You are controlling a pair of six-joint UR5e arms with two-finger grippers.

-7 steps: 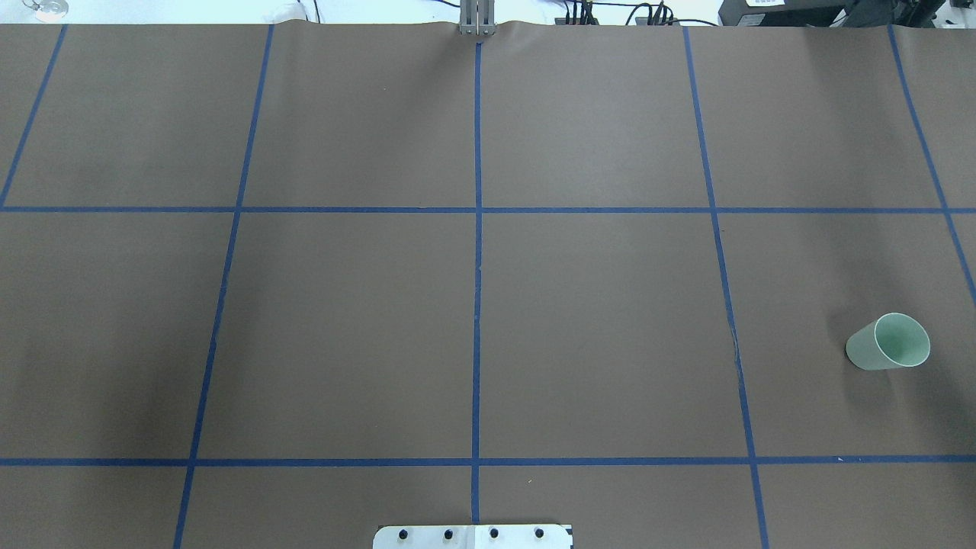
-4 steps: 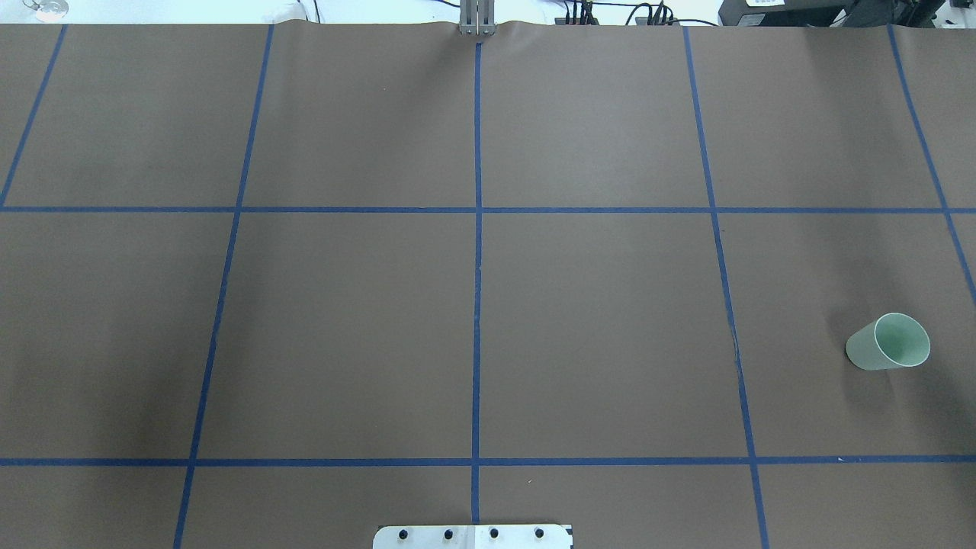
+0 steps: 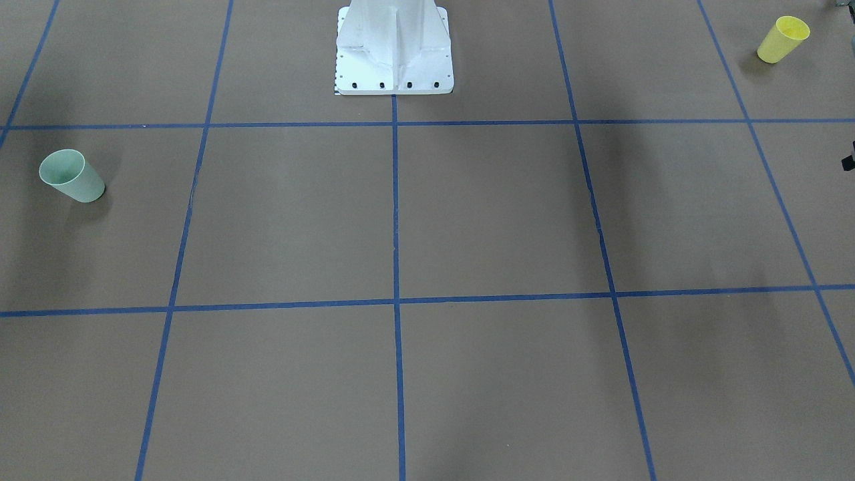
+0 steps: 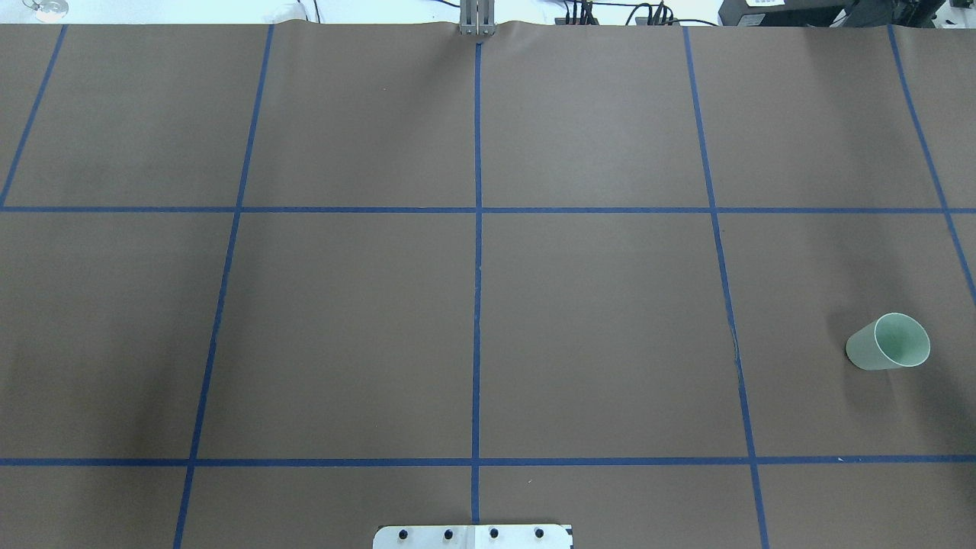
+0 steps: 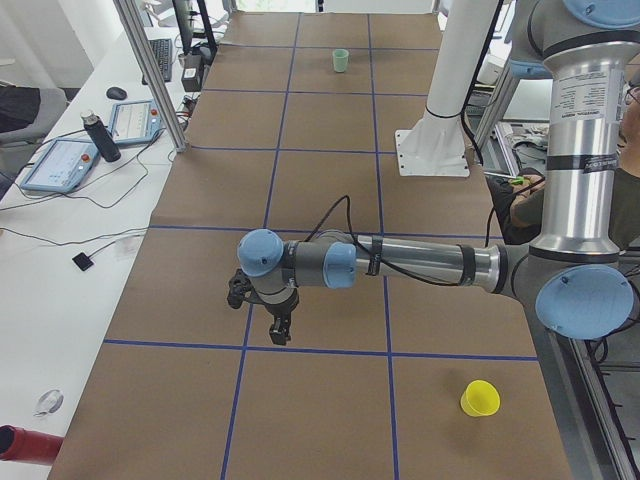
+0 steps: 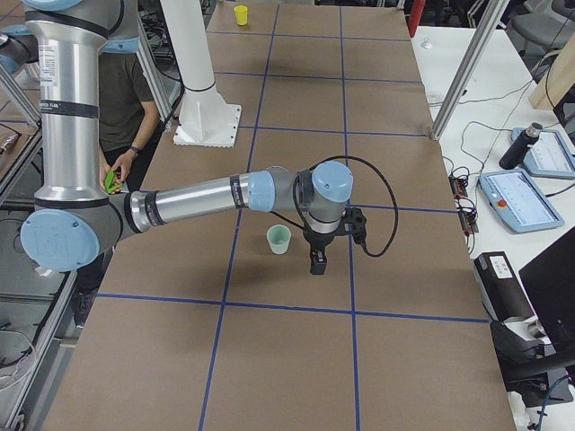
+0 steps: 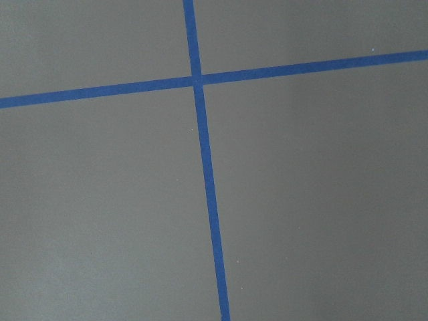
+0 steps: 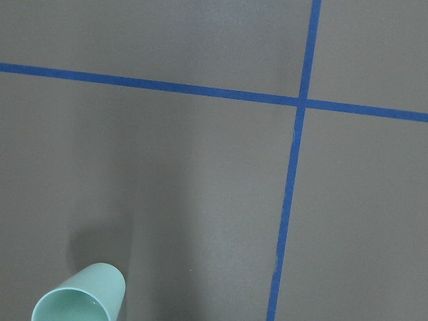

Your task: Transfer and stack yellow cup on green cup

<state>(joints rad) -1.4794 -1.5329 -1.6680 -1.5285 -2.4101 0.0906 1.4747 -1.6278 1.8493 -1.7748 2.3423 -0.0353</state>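
The yellow cup [image 3: 783,39] stands upright near the table's corner on my left side; it also shows in the exterior left view [image 5: 480,398] and, far off, in the exterior right view [image 6: 241,14]. The green cup [image 4: 888,341] stands upright at the right side of the table [image 3: 70,176] [image 6: 278,239] [image 8: 80,297]. My left gripper [image 5: 280,325] hangs over the table, well apart from the yellow cup. My right gripper [image 6: 316,260] hangs high over the table, well apart from the green cup. I cannot tell whether either gripper is open or shut.
The white robot pedestal [image 3: 394,53] stands at the table's near middle edge. Blue tape lines divide the brown table cover [image 4: 595,328]. A side desk with tablets and a bottle [image 5: 100,135] runs along the far edge. A person [image 6: 121,99] stands behind the robot.
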